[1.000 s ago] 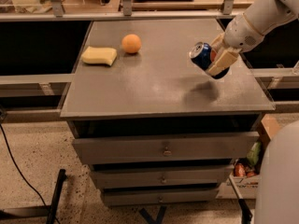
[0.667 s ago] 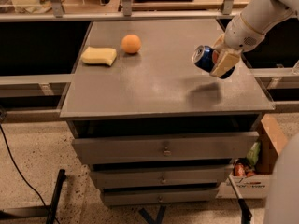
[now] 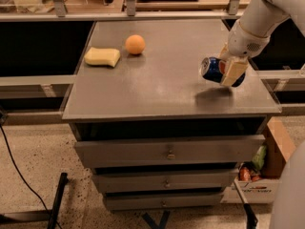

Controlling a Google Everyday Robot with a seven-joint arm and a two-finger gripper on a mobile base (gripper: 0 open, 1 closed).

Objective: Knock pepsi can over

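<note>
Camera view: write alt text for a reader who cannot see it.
The robot's tool grips a blue pepsi can tipped sideways above the right side of a grey table with drawers. A yellow sponge and an orange ball lie at its back left.

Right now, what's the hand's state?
Hand: closed on the pepsi can, which is tilted in the air over the right side of the table.

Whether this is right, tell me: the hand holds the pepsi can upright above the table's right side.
Not quite: the camera view shows the hand holding the pepsi can tipped nearly onto its side, not upright, above the table's right side.
</note>
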